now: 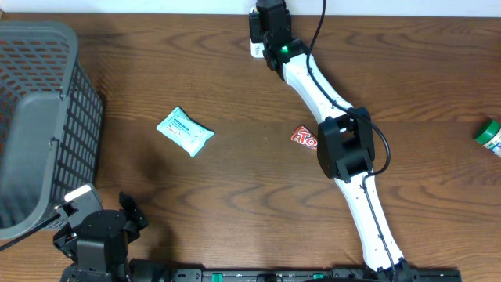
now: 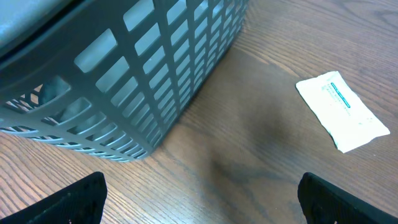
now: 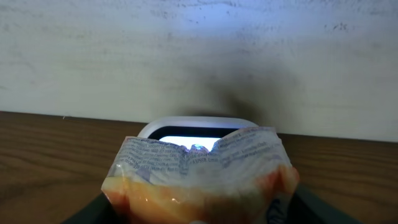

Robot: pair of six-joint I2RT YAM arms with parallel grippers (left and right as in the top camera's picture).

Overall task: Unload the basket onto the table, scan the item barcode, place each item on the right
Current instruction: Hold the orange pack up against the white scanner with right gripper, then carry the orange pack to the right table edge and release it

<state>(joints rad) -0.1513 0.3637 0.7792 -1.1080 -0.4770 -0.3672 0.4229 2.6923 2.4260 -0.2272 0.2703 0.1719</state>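
Overhead view of a wooden desk (image 1: 235, 204). Far left of the scanner (image 3: 186, 134) stands a grey basket (image 1: 78, 117). Also far left of the scanner, at the front edge, the left claw (image 2: 199, 190) hangs released, fingers wide, holding nothing. A blue pack (image 1: 185, 131) lies left of the scanner and nearer the front.

At the scanner, by the back wall, the right claw (image 3: 202, 213) grasps the bag (image 3: 199, 171), a crinkly snack pouch, just in front of the lit window. Its crimped, printed top edge points at the scanner and its width runs side to side between the fingers. Its long axis cannot be judged, as the lower end is out of view. It looks light, soft, slippery and crushable, so it is best held gently by the sides.

Right of the scanner, a red pack (image 1: 303, 137) lies partly under the arm. A bottle (image 1: 488, 135) sits far right.
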